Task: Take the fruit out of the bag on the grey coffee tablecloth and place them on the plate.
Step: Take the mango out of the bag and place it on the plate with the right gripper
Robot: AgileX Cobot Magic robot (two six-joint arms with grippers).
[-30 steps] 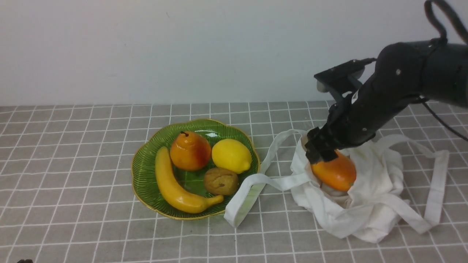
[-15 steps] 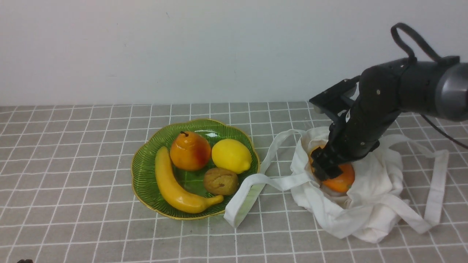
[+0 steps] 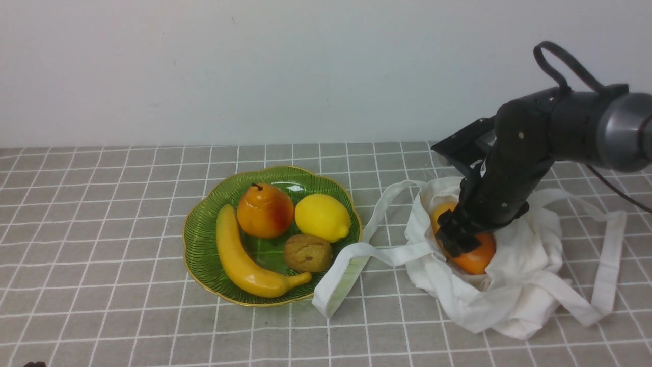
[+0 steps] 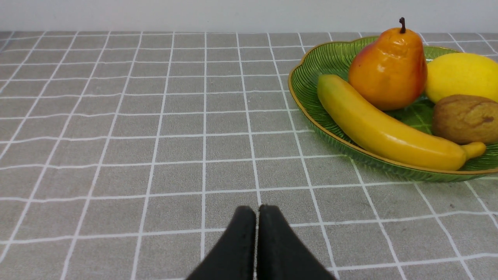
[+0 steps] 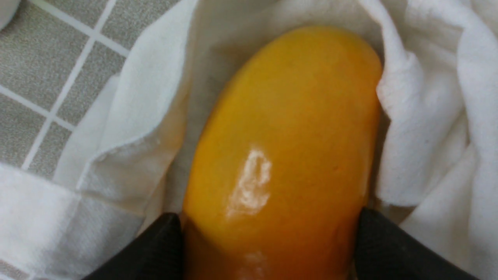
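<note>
Orange mango (image 3: 474, 259) lies inside the white bag (image 3: 514, 290), 3 o'clock of the plate (image 3: 196, 232). Grasp step: my right pincer (image 3: 456, 243) clamps its flanks; left pincer (image 4: 256, 233) closed, idle. Next, lift clear of folds.

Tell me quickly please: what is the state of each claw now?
Left claw: closed, holding nothing.
Right claw: closed on the fruit, inside the bag.
</note>
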